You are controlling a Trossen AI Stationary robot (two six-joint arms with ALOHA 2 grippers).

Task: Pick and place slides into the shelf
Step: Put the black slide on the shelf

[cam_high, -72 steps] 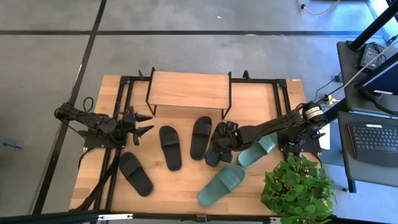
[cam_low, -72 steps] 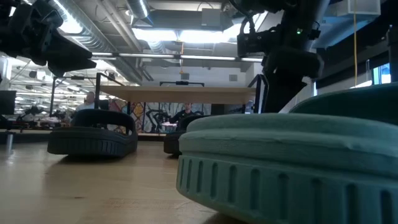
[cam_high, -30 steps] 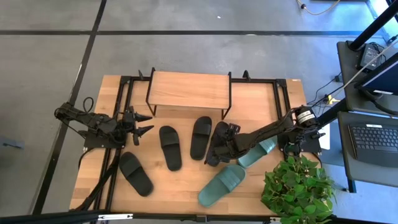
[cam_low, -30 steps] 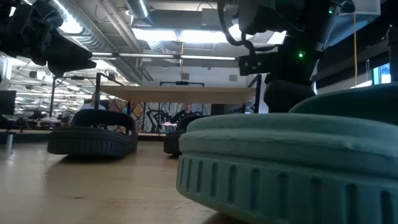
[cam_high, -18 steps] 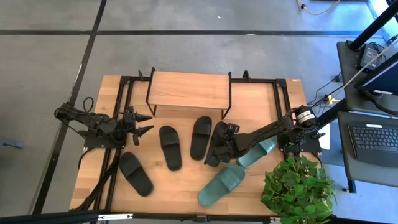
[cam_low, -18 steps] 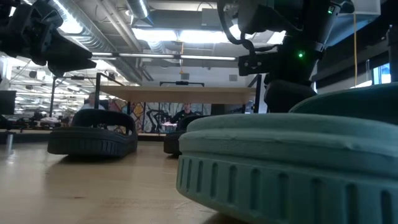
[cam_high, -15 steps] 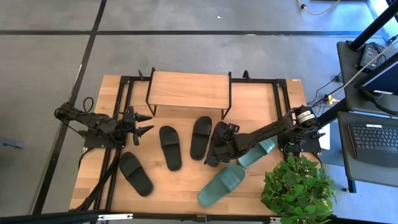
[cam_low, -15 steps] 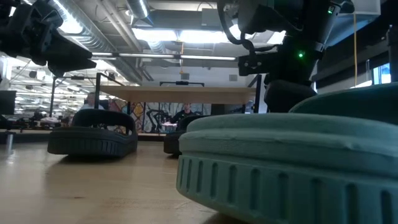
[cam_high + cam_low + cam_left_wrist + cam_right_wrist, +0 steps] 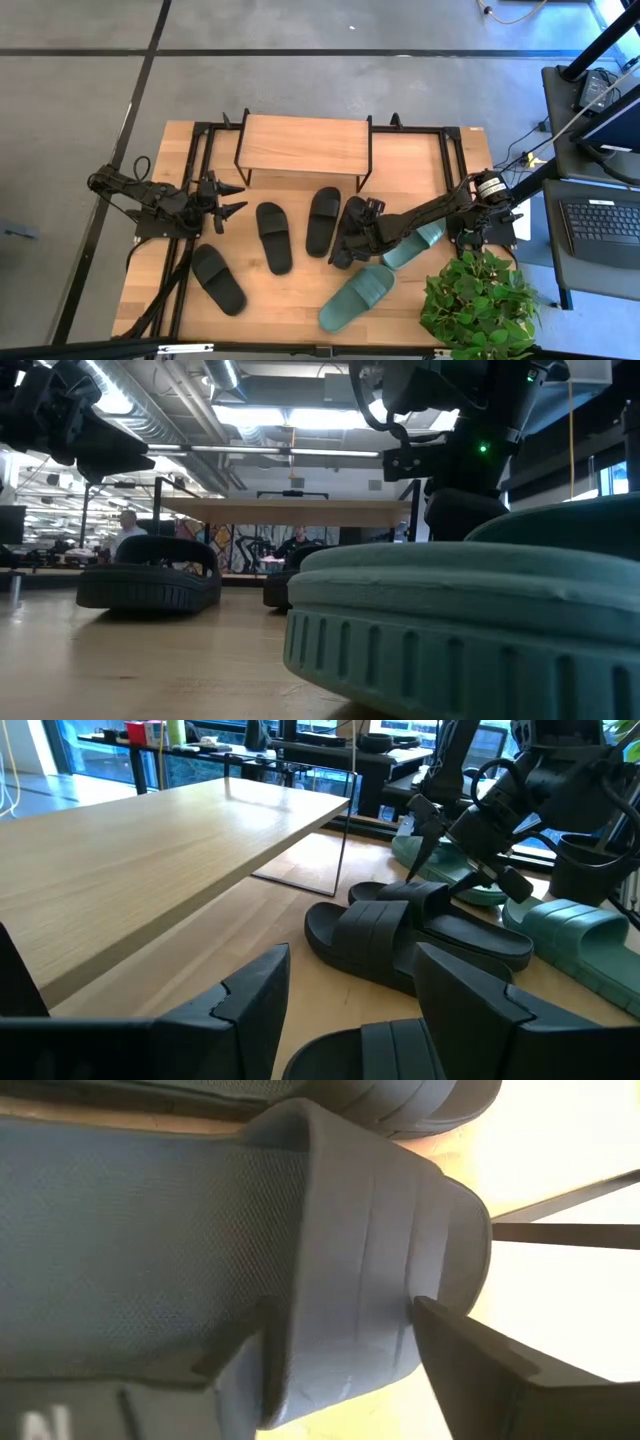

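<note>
The shelf [image 9: 305, 145] stands at the table's far middle. Three black slides lie flat on the table in front of it [image 9: 218, 278] [image 9: 273, 237] [image 9: 322, 220]. Beside the third, a further black slide [image 9: 343, 238] rests on its sole under my right gripper [image 9: 352, 232], which is closing on its strap. Two green slides [image 9: 357, 297] [image 9: 418, 242] lie to the right of it. My left gripper [image 9: 232, 198] waits open at the table's left, clear of every slide. My right gripper takes the black slide's wide strap [image 9: 350, 1280] between its two fingers. One finger [image 9: 255, 1355] is on the footbed side and the other finger [image 9: 470, 1365] on the opposite edge. It comes slanting down from the table's right. The slide stays on the table.
A potted plant [image 9: 475, 300] stands at the table's near right corner, close to my right arm. A green slide [image 9: 460, 630] fills the low view's foreground. Bare wood lies along the near edge, between the leftmost black slide and the near green slide.
Over two seconds ago my right gripper moved toward the table's left and down onto the black slide's strap. In the last second both arms and all the slides have kept their places.
</note>
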